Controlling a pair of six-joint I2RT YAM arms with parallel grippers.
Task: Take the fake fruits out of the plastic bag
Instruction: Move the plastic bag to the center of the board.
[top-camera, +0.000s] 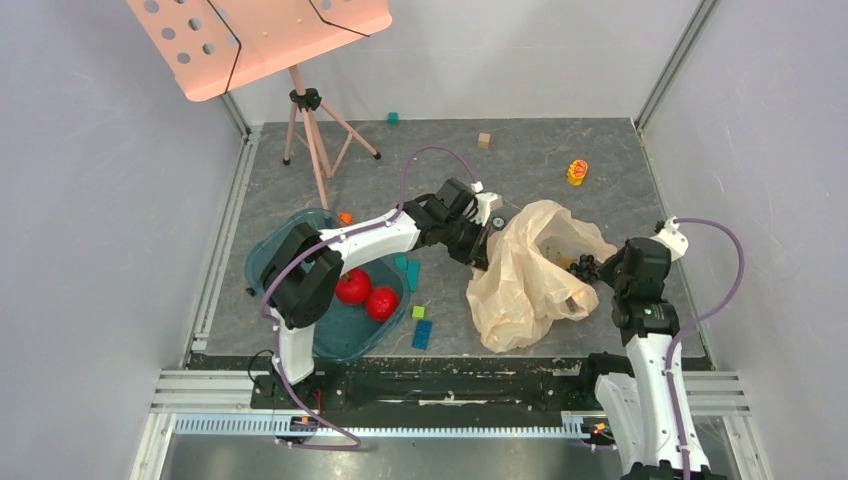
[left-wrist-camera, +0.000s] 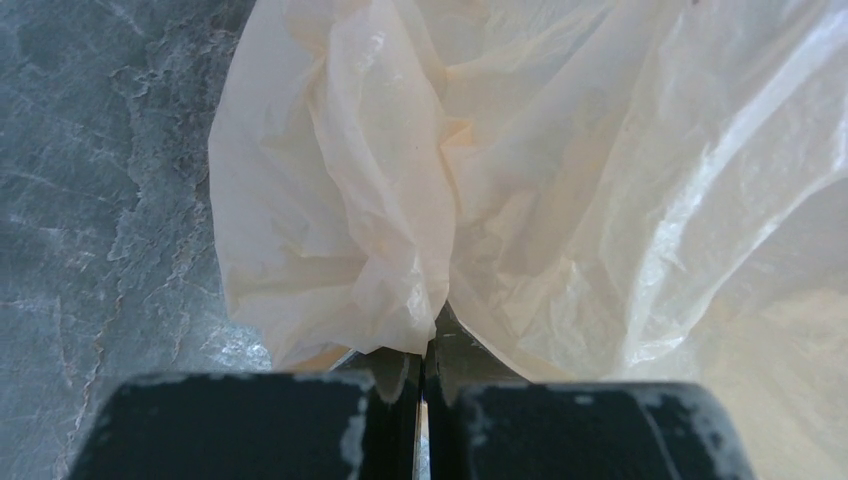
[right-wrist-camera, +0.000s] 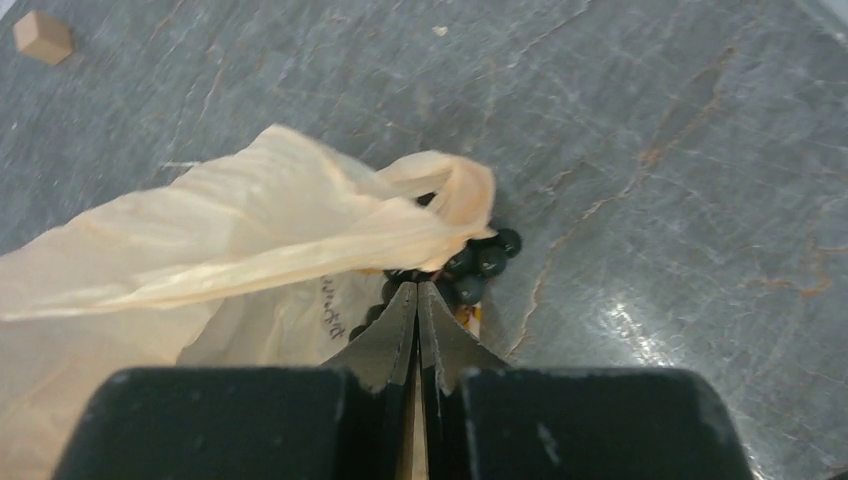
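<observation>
Grey marbled table (top-camera: 540, 160), crumpled translucent peach plastic bag (top-camera: 525, 275) right of centre, dark grapes (right-wrist-camera: 480, 262) at its mouth, left gripper (left-wrist-camera: 425, 345) clamped on a bag fold, right gripper (right-wrist-camera: 417, 290) closed at the grapes, hold unclear, two glossy red apples (top-camera: 352, 287) in teal tray (top-camera: 270, 255)

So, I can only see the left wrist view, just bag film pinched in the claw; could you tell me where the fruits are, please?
Observer: Two red apples lie in the teal tray, outside the bag.
Operator: And the grapes, please?
Observer: The grapes poke out from under a bag handle, on the right arm's side.
Operator: Where is the right claw?
Observer: The right claw is closed, its tips at the grapes.
</observation>
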